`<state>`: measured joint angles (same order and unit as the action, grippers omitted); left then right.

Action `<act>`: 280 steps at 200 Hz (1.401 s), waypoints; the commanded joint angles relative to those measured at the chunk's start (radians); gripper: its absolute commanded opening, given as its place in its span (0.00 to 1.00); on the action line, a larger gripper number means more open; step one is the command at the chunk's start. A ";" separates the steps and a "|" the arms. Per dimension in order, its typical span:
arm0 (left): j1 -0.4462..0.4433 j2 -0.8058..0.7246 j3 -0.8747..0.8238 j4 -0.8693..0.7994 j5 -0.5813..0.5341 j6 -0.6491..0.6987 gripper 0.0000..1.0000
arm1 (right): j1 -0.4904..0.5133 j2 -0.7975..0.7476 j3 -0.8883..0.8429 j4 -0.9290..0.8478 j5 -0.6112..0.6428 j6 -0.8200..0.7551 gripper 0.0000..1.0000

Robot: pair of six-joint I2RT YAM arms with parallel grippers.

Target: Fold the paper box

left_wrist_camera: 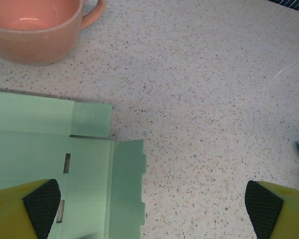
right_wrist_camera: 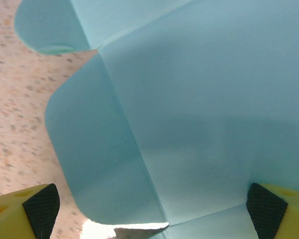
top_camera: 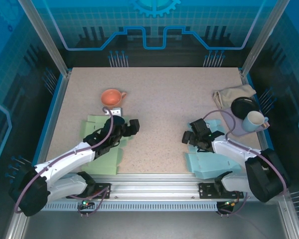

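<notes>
Paper boxes, two of them, lie flat and unfolded on the speckled surface. The green box is at the near left, partly under your left arm. The blue box is at the near right, partly under your right arm.

Your left end effector has its jaws spread wide and holds nothing. In the left wrist view, one pad hangs over the green box's slotted panel and the other over bare surface.

Your right end effector is spread just as wide (nothing pinched there either) and sits close above the blue box, whose creases and rounded flap show in the right wrist view.

An orange cup sits just beyond the green box, its handle pointing right. At the far right, beyond the blue box, a pale blue mug stands at the edge of a black dish, next to a crumpled beige cloth.
</notes>
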<state>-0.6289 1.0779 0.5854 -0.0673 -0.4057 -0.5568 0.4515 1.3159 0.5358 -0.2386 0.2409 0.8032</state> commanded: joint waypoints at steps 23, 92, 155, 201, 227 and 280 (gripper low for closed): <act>-0.008 0.004 -0.027 0.061 -0.036 -0.026 0.99 | 0.030 0.191 0.058 0.271 -0.174 0.035 1.00; -0.008 0.088 -0.025 0.107 -0.005 -0.020 0.99 | 0.064 0.412 0.337 0.396 -0.140 0.096 1.00; -0.142 0.252 0.048 0.153 0.033 -0.083 0.97 | 0.056 0.048 0.485 0.026 0.129 -0.164 1.00; -0.285 0.459 0.188 0.159 0.019 -0.124 0.94 | 0.023 -0.250 0.419 -0.204 0.257 -0.256 0.94; -0.313 0.561 0.231 0.185 0.039 -0.144 0.89 | -0.009 -0.380 0.304 -0.222 0.264 -0.281 0.94; -0.338 0.648 0.254 0.221 0.050 -0.192 0.72 | -0.045 -0.540 0.126 -0.013 0.089 -0.251 0.89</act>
<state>-0.9451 1.7046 0.8059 0.1158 -0.3687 -0.7177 0.4225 0.8097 0.6640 -0.3298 0.3927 0.5564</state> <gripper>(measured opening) 0.748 0.893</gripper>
